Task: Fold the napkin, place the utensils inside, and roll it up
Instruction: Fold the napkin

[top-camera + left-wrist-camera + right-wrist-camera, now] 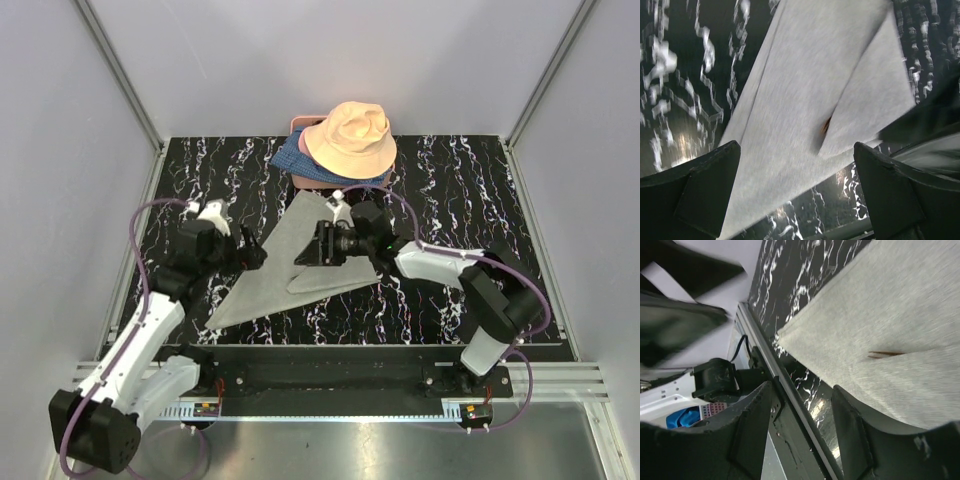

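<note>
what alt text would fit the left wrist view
A light-grey napkin, folded with one flap laid over, lies on a black marbled table, a copper-brown utensil tip peeking out at the flap's edge. The left end effector hovers open above it, holding nothing.

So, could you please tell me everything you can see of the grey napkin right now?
The napkin is plain light-grey soft cloth, folded into a long triangle lying flat on the black marbled table. One corner flap is folded over it, and a copper-brown utensil tip peeks from under that flap. The right gripper hangs over it; contact is unclear.
</note>
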Robot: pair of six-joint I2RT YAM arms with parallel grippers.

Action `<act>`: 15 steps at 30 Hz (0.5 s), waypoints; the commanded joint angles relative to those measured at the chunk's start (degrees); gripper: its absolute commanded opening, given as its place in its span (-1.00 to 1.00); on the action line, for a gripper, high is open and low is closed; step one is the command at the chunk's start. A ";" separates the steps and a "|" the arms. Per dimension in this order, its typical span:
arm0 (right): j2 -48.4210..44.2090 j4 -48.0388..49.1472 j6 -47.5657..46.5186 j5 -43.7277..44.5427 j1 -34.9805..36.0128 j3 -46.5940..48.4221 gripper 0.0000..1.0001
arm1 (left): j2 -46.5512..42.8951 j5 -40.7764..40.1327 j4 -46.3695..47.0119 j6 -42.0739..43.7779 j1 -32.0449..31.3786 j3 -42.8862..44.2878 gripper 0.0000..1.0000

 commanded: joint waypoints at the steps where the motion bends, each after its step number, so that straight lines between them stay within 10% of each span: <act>1: -4.50 1.18 -2.99 -2.00 -5.91 -2.38 0.19 | -9.26 -8.08 0.86 -14.96 0.17 -9.02 0.94; 9: -9.07 3.74 -3.52 -7.54 -18.39 -7.57 0.18 | -32.02 -21.27 -15.54 -40.51 2.63 -19.48 0.45; 15: -9.60 7.95 -0.71 -11.05 -22.44 -10.91 0.18 | -30.85 -23.22 -17.86 -50.04 3.15 -24.93 0.21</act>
